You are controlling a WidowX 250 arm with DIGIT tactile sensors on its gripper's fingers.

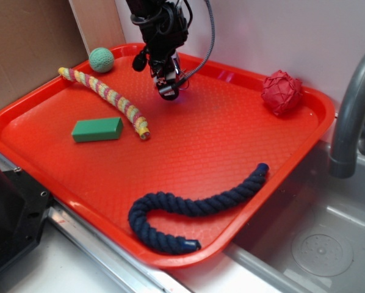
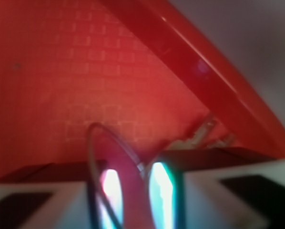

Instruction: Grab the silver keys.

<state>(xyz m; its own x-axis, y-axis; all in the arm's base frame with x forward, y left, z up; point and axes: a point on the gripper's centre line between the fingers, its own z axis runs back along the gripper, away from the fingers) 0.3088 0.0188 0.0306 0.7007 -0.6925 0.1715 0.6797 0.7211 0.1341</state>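
We see the silver keys (image 2: 199, 133) as blurred thin metal on a wire ring, at our fingers (image 1: 168, 85) near the red tray's (image 1: 219, 159) back rim. The tray holds 2 ropes, 2 balls and 1 green block (image 1: 97, 129).

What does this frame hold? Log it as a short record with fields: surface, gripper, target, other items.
surface: red tray beside a sink
gripper: gripper at the tray's far side, above the surface; closure unclear
target: silver keys, blurred in wrist view, ring at the fingers; held or not unclear
other items: green ball, striped rope, green block, red knotted ball, navy rope
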